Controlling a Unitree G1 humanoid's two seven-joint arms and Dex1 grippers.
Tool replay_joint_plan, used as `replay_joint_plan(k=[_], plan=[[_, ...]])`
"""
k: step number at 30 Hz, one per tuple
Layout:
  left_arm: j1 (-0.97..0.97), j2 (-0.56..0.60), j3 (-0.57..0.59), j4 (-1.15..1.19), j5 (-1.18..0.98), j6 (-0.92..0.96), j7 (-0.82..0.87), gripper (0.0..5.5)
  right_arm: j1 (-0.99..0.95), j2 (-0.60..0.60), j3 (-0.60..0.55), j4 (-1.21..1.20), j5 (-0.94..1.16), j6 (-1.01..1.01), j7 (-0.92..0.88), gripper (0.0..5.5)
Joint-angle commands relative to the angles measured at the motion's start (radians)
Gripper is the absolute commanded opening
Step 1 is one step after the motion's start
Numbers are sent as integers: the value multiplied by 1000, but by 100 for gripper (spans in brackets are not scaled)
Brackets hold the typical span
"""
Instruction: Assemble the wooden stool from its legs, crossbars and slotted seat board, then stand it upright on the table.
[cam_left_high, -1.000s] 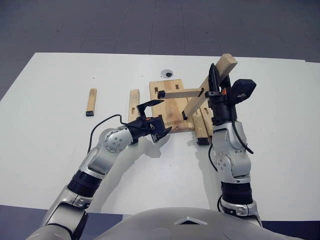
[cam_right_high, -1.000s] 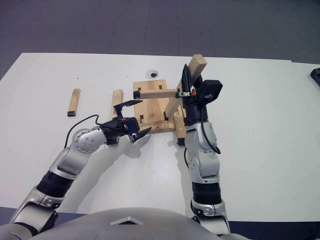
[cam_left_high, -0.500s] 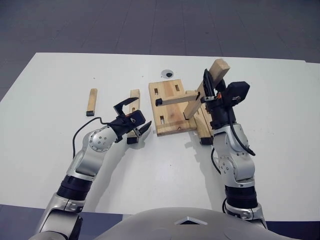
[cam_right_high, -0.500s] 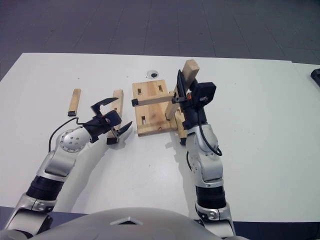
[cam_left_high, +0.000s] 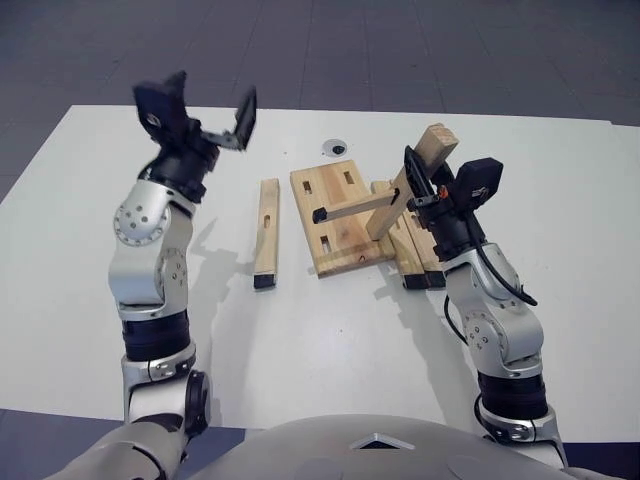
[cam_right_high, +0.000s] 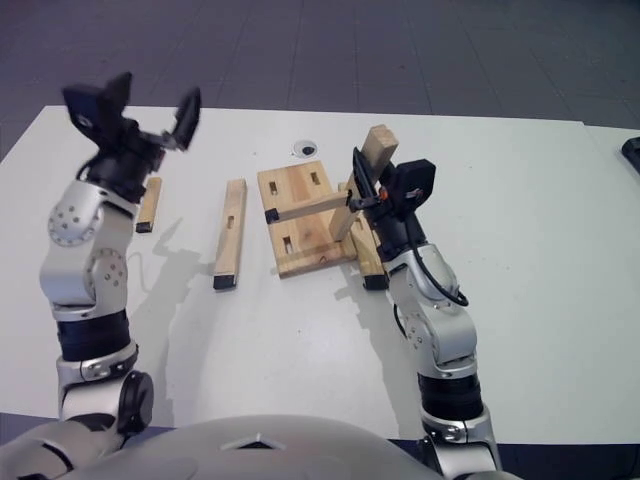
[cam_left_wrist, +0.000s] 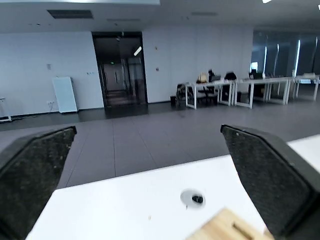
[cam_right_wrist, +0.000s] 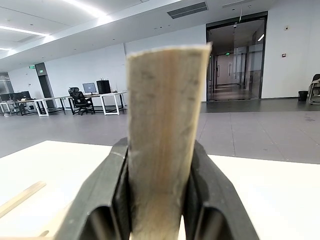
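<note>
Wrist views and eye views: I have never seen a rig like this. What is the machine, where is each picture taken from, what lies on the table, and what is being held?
This is a humanoid robot with two arms, each ending in a two-finger gripper. The two eye views come from its head, looking down over a white table. Each wrist view comes from a camera on that arm. On the table lie the slotted seat board, a loose leg, a short crossbar and more wooden parts beside the board. The right gripper is clamped on a second leg that has a long crossbar plugged into it, held tilted over the board. The left gripper is raised, open and empty.
</note>
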Motion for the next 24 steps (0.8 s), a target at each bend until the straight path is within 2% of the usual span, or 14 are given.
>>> replay_joint_plan(k=[1,2,3,5,10,13,15,20,22,24], plan=[[-207,-78,132,44,-169,40,156,540,144,-140,95,238,-69,381,39,103],[-198,-82,129,45,-174,39,164,540,133,-141,92,237,-62,377,40,103],[-188,-87,125,45,-175,38,172,540,121,-141,91,235,-56,376,37,144],[-171,-99,110,47,-173,36,183,540,101,-135,90,219,-44,378,37,187],[-173,-103,81,74,-158,25,188,540,71,-112,79,173,-8,364,49,266],[-172,-101,69,88,-151,17,186,540,48,-79,35,142,20,299,50,308],[-167,-100,60,94,-143,10,187,540,28,-66,-15,98,76,259,73,341],[-157,-96,55,105,-128,-10,201,540,-88,-122,-174,-72,259,249,173,415],[-153,-95,60,104,-126,-17,209,540,-157,-118,-274,-115,419,248,184,444],[-151,-94,68,104,-124,-24,217,540,-253,-101,-415,-108,666,219,126,473]])
